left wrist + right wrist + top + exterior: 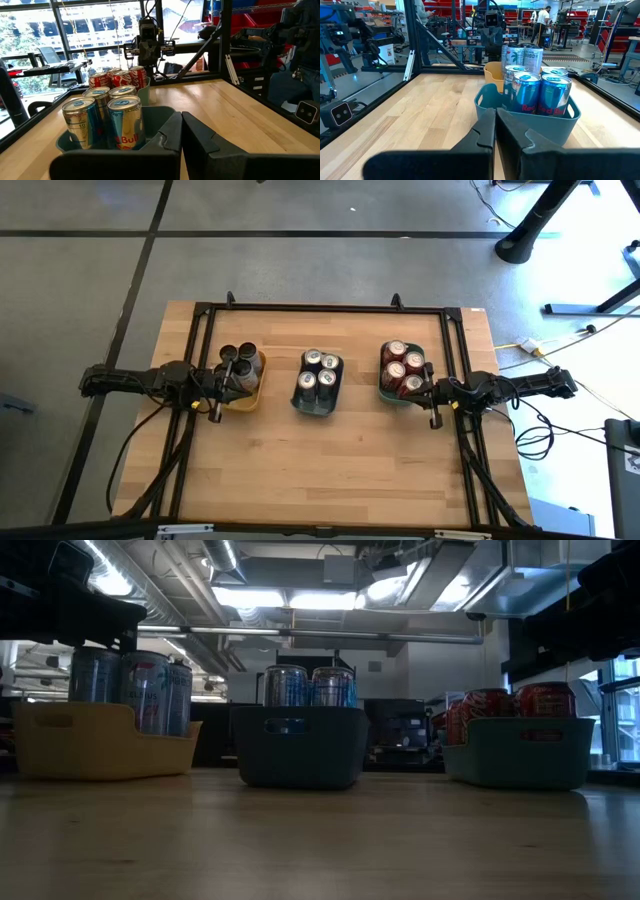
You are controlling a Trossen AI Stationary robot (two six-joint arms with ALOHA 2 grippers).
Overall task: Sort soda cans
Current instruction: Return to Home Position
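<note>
L pincer [218, 388] shut, empty, low-left of dark cans [240, 360] in yellow tray [246, 399] | R pincer [432, 400] shut, empty, low-right of red cans [402, 368] | cans upright, all trayed

Two dark jointed arms [140, 380] — black cables trailing behind.

cans [321, 370] in three trays [247, 402] abreast

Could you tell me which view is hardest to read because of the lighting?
The low view: bright ceiling lights backlight the scene, leaving the yellow tray, middle tray and their cans dim. The high view is evenly lit. In the left wrist view, bright windows wash out the background.
</note>
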